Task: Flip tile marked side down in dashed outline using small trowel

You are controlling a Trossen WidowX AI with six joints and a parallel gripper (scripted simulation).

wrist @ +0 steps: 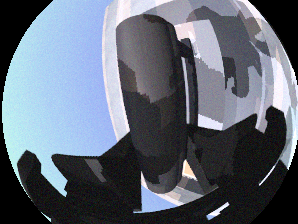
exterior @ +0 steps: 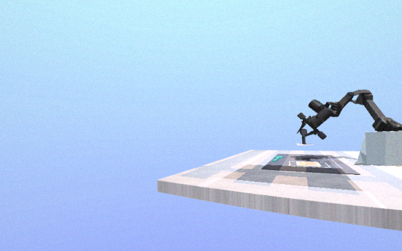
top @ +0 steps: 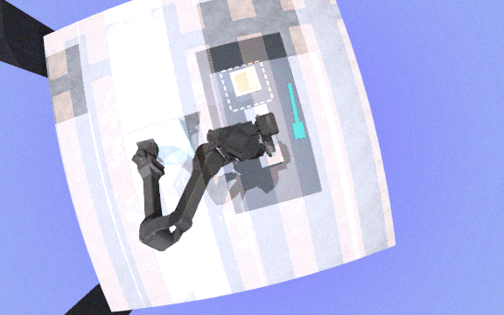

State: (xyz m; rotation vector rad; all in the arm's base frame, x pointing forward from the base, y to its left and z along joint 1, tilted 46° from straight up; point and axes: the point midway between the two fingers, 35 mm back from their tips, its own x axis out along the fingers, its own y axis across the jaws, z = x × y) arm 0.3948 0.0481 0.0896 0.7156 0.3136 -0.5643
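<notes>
The tile (top: pixel 245 81) (exterior: pixel 309 163) lies flat on the mat (top: pixel 297 175), inside the dashed outline (top: pixel 231 103). Its white-bordered face with an orange-yellow centre is up; its underside is hidden. My gripper (top: pixel 268 139) (exterior: pixel 305 130) (wrist: pixel 154 128) is shut on the trowel's dark handle, which fills the middle of the wrist view. The trowel's flat white blade (top: pixel 276 157) (exterior: pixel 306 143) (wrist: pixel 210 50) hangs level above the mat, off the tile, with nothing seen on it. In the top view the arm hides part of the blade.
A teal flat tool (top: pixel 298 130) (exterior: pixel 277 158) lies on the mat beyond the gripper, its thin handle pointing past the tile's side. The arm's pale base block (exterior: pixel 391 148) stands on the table (exterior: pixel 326 195). Patterned shadows cross table and mat.
</notes>
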